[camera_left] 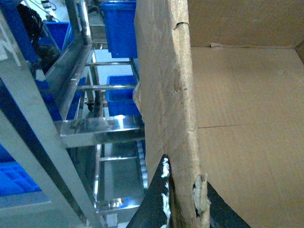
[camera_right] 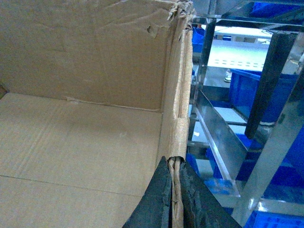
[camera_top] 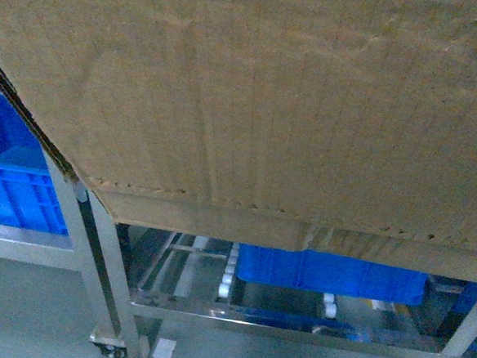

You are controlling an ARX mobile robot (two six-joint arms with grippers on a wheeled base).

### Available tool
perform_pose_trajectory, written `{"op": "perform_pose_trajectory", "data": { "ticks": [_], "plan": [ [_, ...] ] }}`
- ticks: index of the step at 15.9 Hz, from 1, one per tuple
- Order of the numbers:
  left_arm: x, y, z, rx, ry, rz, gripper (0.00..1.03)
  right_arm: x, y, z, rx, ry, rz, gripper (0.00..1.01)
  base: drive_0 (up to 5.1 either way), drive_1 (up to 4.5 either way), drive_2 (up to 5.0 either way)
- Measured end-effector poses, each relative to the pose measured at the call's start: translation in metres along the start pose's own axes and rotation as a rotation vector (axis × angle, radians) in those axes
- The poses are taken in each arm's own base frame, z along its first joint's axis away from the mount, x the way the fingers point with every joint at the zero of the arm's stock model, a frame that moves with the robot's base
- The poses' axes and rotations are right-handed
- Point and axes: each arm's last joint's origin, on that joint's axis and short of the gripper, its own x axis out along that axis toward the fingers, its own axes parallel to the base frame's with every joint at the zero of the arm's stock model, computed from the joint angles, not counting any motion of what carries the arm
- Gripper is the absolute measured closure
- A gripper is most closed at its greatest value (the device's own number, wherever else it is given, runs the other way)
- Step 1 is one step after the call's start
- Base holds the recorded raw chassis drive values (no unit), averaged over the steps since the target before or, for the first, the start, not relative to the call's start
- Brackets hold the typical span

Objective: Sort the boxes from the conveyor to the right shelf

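The left gripper and right gripper are each clamped on an opposite torn wall of the cardboard box, fingers inside and outside. The box hangs between the 2 grippers, above the steel shelf, where blue crates sit.

The box fills the head view, its top and sides cut off, and hides most of the shelf behind. Blue crates show only partly. Each wrist view crops its pincer at the bottom edge.
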Motion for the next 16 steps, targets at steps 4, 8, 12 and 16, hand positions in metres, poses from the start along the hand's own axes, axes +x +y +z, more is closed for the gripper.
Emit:
{"op": "perform_pose_trajectory", "data": {
  "ticks": [4, 8, 12, 16],
  "plan": [
    [0.0, 0.0, 0.0, 0.0, 0.003, 0.001, 0.99, 0.0, 0.0, 0.0, 0.0, 0.001, 0.0, 0.99, 0.0, 4.25, -4.3],
    [0.002, 0.0, -0.002, 0.001, 0.012, 0.001, 0.99, 0.001, 0.0, -0.002, -0.002, 0.009, 0.0, 0.99, 0.0, 0.93, -0.9],
    [0.002, 0.0, -0.002, 0.003, 0.01, -0.003, 0.99, 0.002, 0.0, -0.002, -0.002, 0.029, 0.0, 0.99, 0.0, 0.0, 0.0],
    [0.011, -0.006, 0.015, 0.018, 0.023, -0.025, 0.99, 0.018, -0.002, 0.016, -0.008, 0.078, -0.003, 0.99, 0.0, 0.0, 0.0]
  ]
}}
